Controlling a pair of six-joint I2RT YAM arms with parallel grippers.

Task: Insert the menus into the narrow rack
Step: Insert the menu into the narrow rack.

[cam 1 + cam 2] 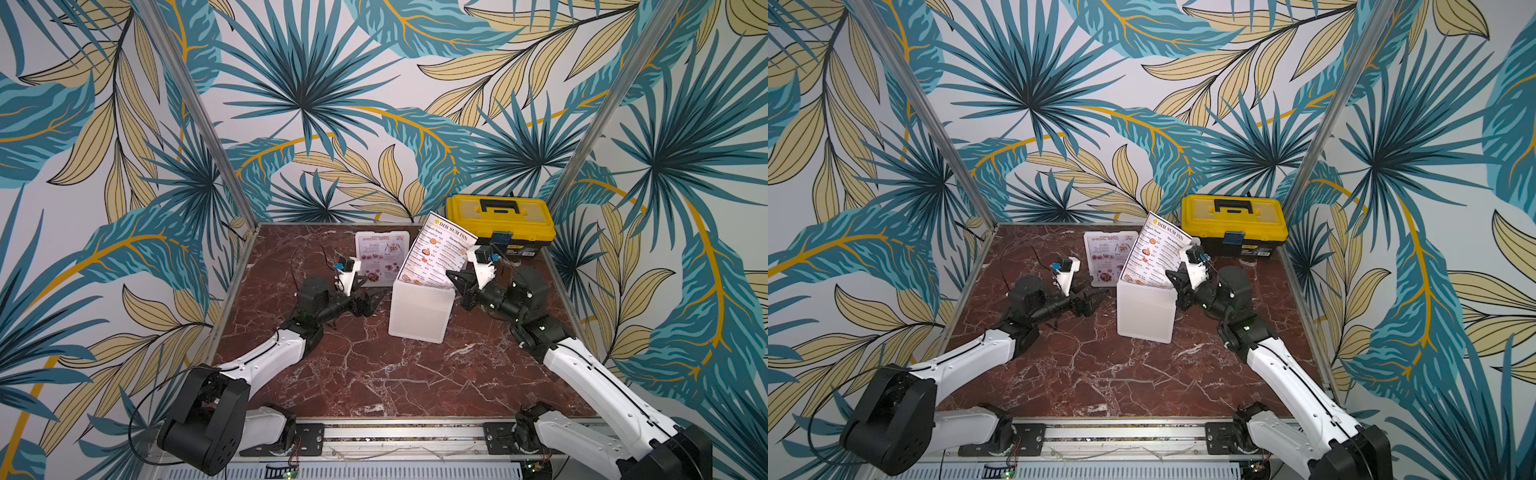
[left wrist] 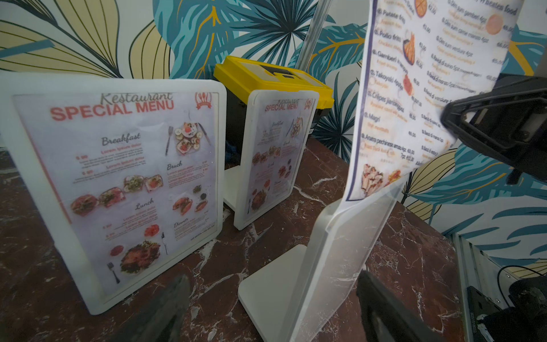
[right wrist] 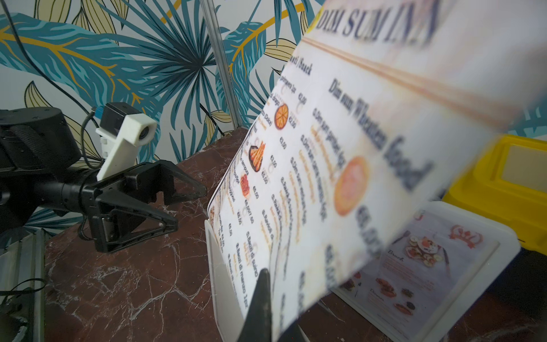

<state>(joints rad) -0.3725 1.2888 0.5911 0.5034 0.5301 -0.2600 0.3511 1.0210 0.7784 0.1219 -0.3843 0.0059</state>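
Counter: everything is carried on it. Yellow toolbox is parked behind the middle rack. Two more racks are also seen behind the middle rack. The near loaded rack carries the first SPECIAL MENU sheet. The far loaded rack carries the second SPECIAL MENU sheet. Both are judged done.

DIM SUM INN menu is held above the middle rack, lower edge at the slot mouth. Depth of entry cannot be told. Its long axis rises from the rack top and leans toward the toolbox, so it appears skewed to the slot.

Right jaws are pinched onto the sheet's side edge, just above the rack. Left jaws are spread and empty, just beside the rack's opposite side, not touching it.

Judgement: the sheet should be squared over the rack, then fed down along its long axis. Right arm is committed. Left arm is placed nearer the free edge if steadying is wanted.
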